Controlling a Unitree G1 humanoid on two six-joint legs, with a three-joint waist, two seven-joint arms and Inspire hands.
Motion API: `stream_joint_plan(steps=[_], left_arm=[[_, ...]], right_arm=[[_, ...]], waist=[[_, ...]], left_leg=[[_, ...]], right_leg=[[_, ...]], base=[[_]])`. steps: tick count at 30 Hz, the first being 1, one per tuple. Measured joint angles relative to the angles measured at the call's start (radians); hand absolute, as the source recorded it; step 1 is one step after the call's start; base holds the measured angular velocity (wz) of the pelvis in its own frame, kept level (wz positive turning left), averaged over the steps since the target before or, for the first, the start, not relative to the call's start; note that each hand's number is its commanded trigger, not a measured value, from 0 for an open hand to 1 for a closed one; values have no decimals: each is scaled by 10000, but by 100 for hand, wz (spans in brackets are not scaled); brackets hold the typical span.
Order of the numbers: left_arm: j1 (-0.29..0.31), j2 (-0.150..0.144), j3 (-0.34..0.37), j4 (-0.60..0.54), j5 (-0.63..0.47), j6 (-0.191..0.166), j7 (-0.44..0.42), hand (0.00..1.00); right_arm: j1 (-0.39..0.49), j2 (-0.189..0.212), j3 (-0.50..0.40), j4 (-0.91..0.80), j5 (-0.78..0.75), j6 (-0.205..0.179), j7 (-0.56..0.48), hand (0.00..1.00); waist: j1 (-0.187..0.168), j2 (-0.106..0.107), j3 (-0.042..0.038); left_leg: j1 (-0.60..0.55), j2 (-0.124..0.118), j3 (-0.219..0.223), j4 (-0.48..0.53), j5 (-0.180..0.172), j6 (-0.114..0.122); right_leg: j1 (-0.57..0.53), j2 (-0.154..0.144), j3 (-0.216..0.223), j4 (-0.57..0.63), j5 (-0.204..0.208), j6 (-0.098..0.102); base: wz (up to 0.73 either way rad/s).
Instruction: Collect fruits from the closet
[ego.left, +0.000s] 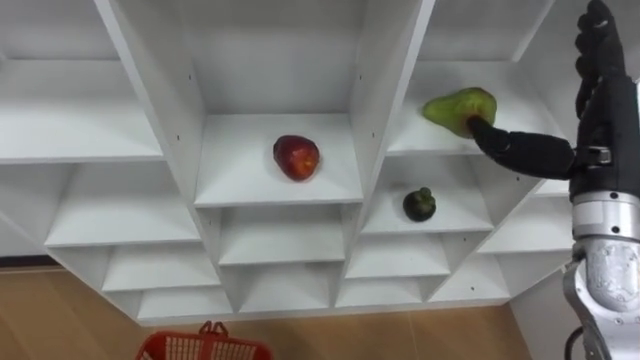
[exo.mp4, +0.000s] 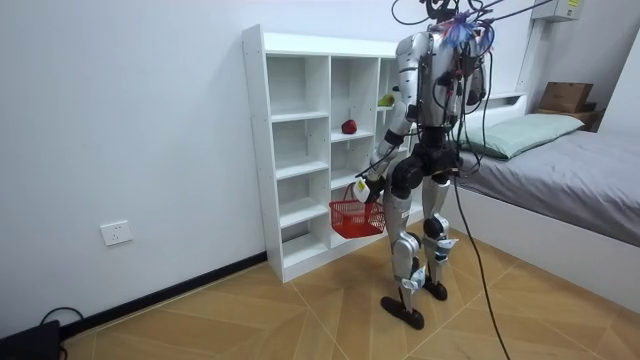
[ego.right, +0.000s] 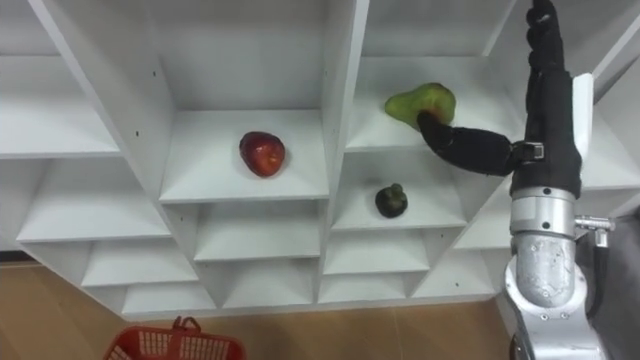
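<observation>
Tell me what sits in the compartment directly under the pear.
One small dark green fruit lies on that shelf, below the pear that the right hand partly hides with its thumb. The spot right behind the fruit is covered by it.

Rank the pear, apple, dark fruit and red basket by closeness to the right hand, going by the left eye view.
1. Pear, on the right-column shelf, partly hidden by the right hand with its thumb.
2. Dark fruit, one level below.
3. Apple, middle column.
4. Red basket, bottom edge, left of centre.
</observation>
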Motion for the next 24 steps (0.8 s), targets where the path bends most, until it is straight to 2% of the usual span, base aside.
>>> stream_joint_plan(steps=[7,17,24], left_arm=[[-20,36,-2,0,-6,1,12,100],[0,34,-14,1,-5,2,67,100],[24,28,-7,1,3,7,80,100]], right_arm=[[-228,-1,-2,70,5,0,0,0],[-263,-2,-3,380,16,7,170,0],[-637,-102,-3,514,262,8,358,0]], waist=[[-51,-51,-2],[-61,65,-22],[-59,101,-31]], left_leg=[[-86,-10,-142,12,0,0],[-59,-6,-175,14,0,0],[-64,0,-177,38,1,0]], right_leg=[[3,-36,-209,-56,0,1],[118,-76,-550,-117,3,-1],[140,-112,-769,-109,11,-9]], base=[[6],[3],[0]])
